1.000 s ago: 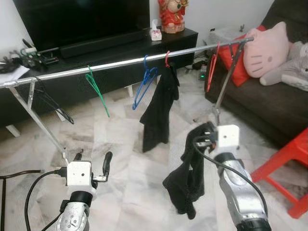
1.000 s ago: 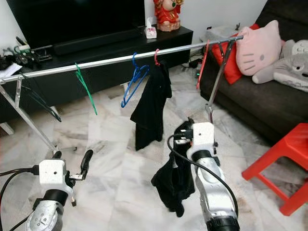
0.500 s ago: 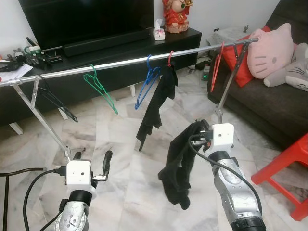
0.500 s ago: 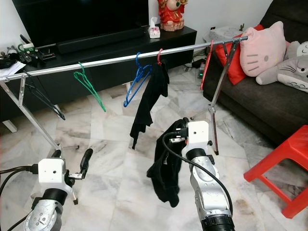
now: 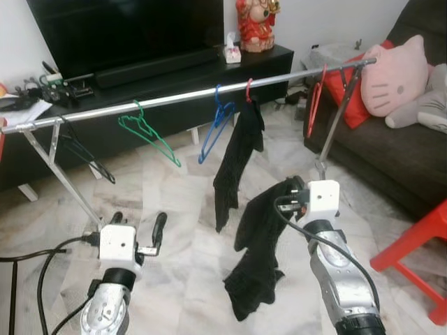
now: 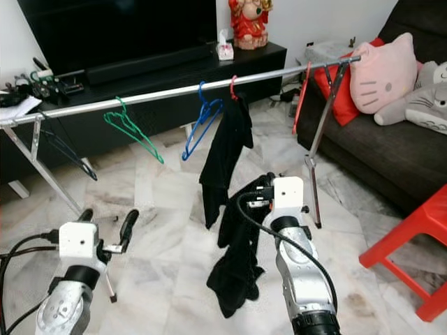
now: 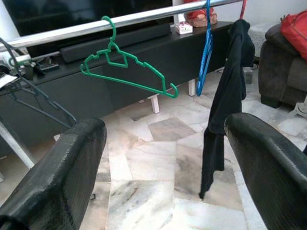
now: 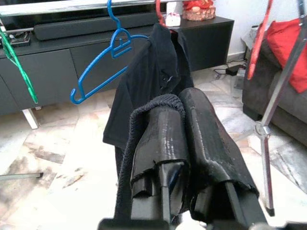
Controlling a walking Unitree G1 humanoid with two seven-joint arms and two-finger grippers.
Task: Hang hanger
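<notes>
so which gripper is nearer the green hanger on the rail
Left. The left gripper is open, below the green hanger; the right gripper, shut on black cloth, is farther right, beyond the blue hanger.

Rail (image 5: 174,98): silver metal; its legs the same
Hangers: one green (image 5: 148,131); one blue (image 5: 216,124); two red (image 5: 314,101); one dark grey (image 5: 84,152)
Hung garment (image 5: 237,155): black, on a red hook
Held cloth (image 5: 257,248): black, draped from the right gripper (image 8: 184,129)
Grippers: black fingers, white wrist blocks, silver arms; left gripper (image 7: 158,158) likewise
Floor (image 5: 181,209): pale marble, veined grey and brown
Cabinet (image 5: 160,84): black
Sofa (image 5: 391,153): dark; cushions pink and red
Stool (image 5: 419,244): red
</notes>
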